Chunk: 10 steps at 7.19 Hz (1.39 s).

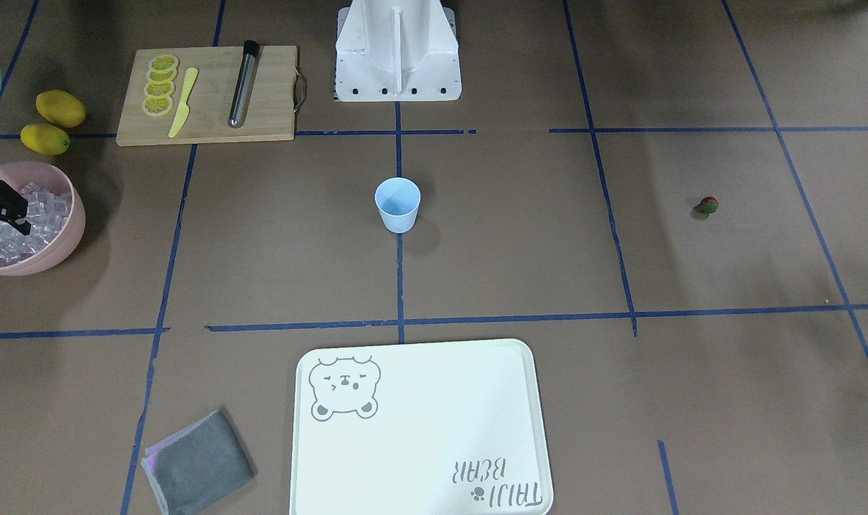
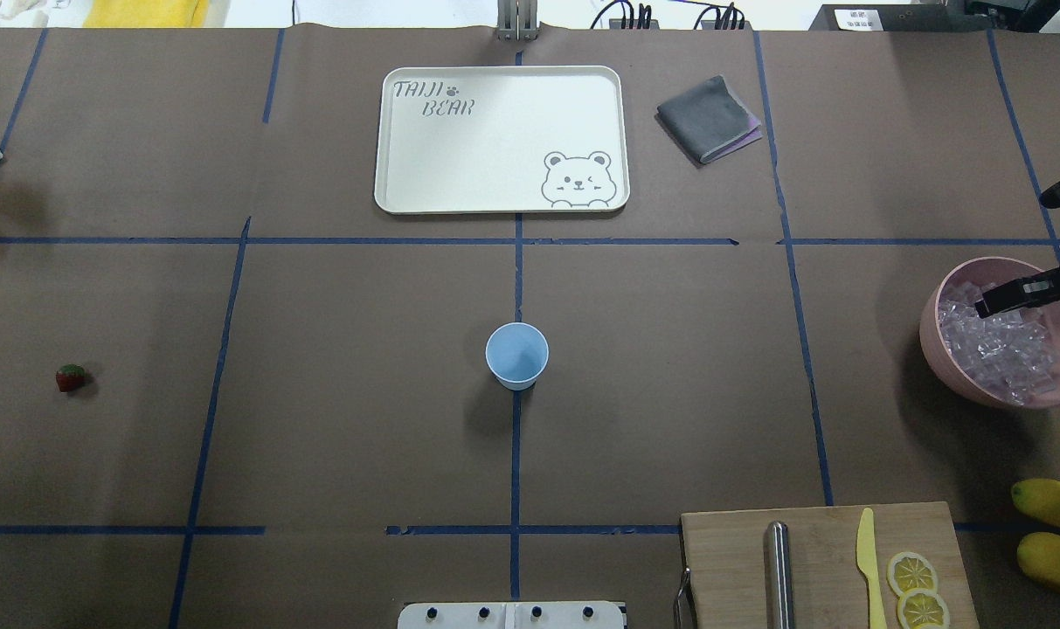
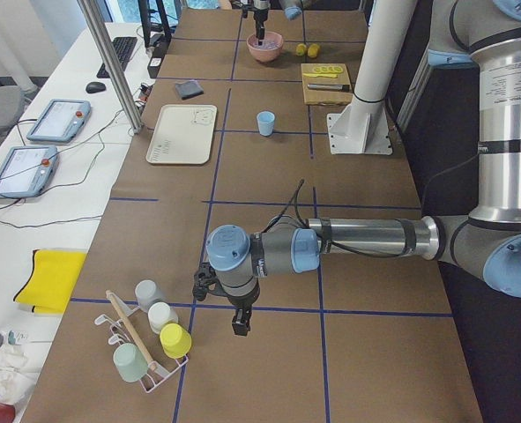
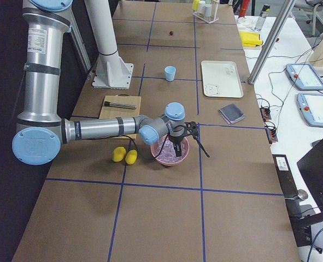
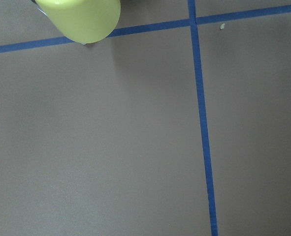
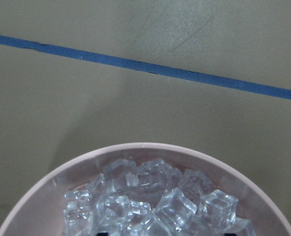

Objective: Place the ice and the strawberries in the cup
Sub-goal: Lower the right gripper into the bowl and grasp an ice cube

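Note:
The pale blue cup [image 1: 398,204] [image 2: 516,354] stands upright in the middle of the table and looks empty. One small red strawberry [image 1: 707,206] [image 2: 70,377] lies alone far out on the robot's left side. The ice [image 1: 18,222] [image 6: 150,201] fills a pink bowl [image 2: 942,336]. My right gripper [image 1: 15,214] [image 2: 988,306] hangs over the ice inside the bowl's rim, its fingers apparently apart with nothing between them. My left gripper [image 3: 240,324] points down at bare table by a cup rack. I cannot tell whether it is open or shut.
Two lemons [image 1: 60,107] lie beside a wooden cutting board [image 1: 208,114] that holds lemon slices, a yellow knife and a metal tube. A white bear tray [image 1: 419,429] and a grey cloth [image 1: 197,461] lie across the table. A rack of cups [image 3: 145,344] stands near the left gripper.

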Available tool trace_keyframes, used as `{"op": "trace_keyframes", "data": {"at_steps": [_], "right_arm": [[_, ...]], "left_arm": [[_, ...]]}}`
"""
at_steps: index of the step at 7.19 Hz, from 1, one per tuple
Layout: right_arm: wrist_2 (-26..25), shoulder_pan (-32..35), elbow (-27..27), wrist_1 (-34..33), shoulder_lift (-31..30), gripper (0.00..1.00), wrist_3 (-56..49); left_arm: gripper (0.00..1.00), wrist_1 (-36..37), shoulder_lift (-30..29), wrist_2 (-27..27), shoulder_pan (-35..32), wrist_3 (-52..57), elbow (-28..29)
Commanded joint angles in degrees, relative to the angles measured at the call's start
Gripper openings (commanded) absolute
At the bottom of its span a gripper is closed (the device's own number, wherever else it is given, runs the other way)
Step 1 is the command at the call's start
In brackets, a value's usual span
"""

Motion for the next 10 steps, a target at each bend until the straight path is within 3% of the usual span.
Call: {"op": "trace_keyframes", "data": {"at_steps": [1,3,5,9,10], "right_arm": [[0.3,0.0,-0.1,-0.4,0.1,0.20,0.0],[0.5,0.1,0.0,-0.4,-0.1,0.11,-0.1],[0.6,0.3,0.5,-0.5,-0.2,0.09,-0.2],[3.3,10.5,4.7,-1.7,0.0,0.08,-0.7],[3.8,10.0,9.1,-9.0,0.4,0.06,-0.8]], "left_arm": [[1.00,0.0,0.0,0.0,0.0,0.0,0.0],[1.00,0.0,0.0,0.0,0.0,0.0,0.0],[1.00,0.0,0.0,0.0,0.0,0.0,-0.1],[1.00,0.0,0.0,0.0,0.0,0.0,0.0],[1.00,0.1,0.1,0.0,0.0,0.0,0.0]]}}
